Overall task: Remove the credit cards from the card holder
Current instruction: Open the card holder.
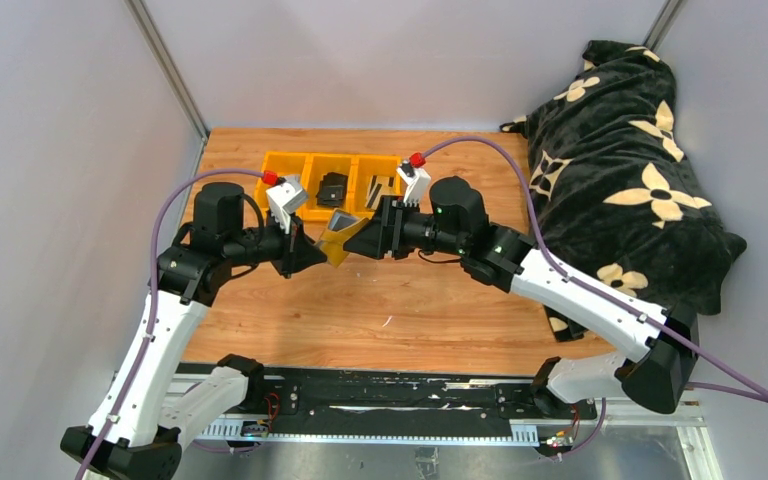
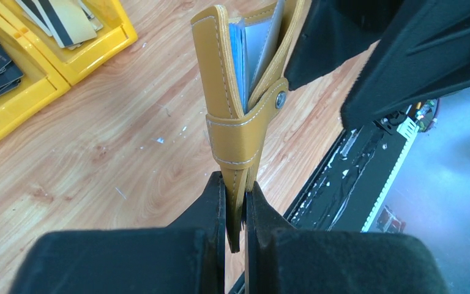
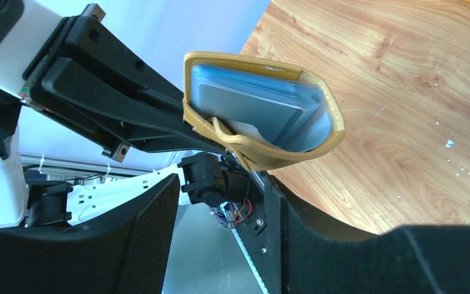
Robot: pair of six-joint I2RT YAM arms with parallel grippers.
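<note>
Left gripper: pressed together on the closed, snap-tab end of the card holder; I see the leather pinched between both fingers.
Card holder: held in the air above the table, between my two grippers, in front of the yellow bins.
Credit cards: pale grey, stacked inside the pocket, their edges showing at the mouth.
Right gripper: jaws spread, holding nothing, facing the mouth from just beside it.
Step in hand: as I judge it, lining up to pull a card while the left arm steadies the holder.
Next move: I would ease the right fingers forward onto one card edge only, close, then draw straight back along the pocket. Catching the leather lip could tug the holder out of the left pinch.
Pointing: the open mouth faces the right gripper, the snap end the left.
Long axis: roughly along the line between the two grippers, across the table.
</note>
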